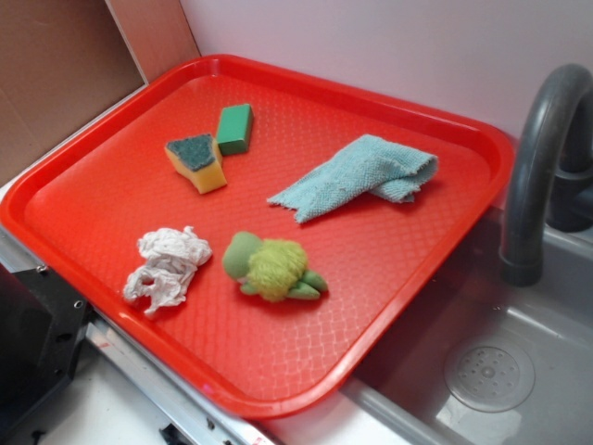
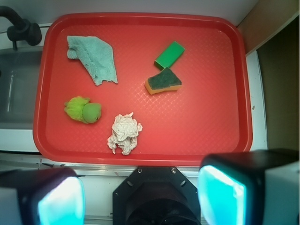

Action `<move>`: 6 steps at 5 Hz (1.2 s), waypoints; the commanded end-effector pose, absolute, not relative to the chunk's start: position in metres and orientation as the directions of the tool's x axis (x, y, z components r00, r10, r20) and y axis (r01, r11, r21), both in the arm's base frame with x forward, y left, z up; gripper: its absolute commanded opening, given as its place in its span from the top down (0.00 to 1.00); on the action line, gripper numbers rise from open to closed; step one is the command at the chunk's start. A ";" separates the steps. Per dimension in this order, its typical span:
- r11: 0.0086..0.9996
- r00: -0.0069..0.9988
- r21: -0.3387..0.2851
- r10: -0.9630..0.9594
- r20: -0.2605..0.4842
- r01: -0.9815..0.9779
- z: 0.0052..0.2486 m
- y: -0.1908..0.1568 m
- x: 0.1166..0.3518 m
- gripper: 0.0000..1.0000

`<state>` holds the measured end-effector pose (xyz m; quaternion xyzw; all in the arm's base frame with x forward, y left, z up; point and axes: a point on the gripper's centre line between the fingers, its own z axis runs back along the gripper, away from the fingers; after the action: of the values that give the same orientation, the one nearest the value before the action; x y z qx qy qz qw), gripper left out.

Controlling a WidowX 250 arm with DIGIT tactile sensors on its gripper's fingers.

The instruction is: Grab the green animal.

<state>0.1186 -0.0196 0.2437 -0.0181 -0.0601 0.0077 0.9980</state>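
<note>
The green animal (image 1: 271, 267), a small plush with a round dull-green head and fuzzy yellow-green body, lies on the red tray (image 1: 306, 362) near its front middle. In the wrist view it (image 2: 84, 110) lies at the tray's left side. My gripper (image 2: 140, 197) is high above the tray's near edge, over the robot base, far from the animal. Its two cyan-padded fingers (image 2: 61, 201) stand wide apart with nothing between them. The gripper does not show in the exterior view.
On the tray (image 2: 206, 136) lie a crumpled white paper (image 2: 124, 133), a yellow sponge with dark green top (image 2: 163, 80), a green block (image 2: 169, 54) and a light blue cloth (image 2: 93, 57). A grey sink (image 1: 519, 371) with a dark faucet (image 1: 542, 158) lies beside the tray.
</note>
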 end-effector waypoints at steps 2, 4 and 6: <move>0.972 0.953 -0.020 -0.227 0.201 0.236 0.229 -0.040 0.138 0.00; 0.739 0.708 0.005 -0.648 0.281 0.674 0.191 -0.084 0.169 0.00; 0.390 0.385 -0.031 -0.889 0.247 0.920 0.127 -0.108 0.191 0.00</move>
<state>0.1979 -0.1037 0.1190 -0.0823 -0.0808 -0.5472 0.8290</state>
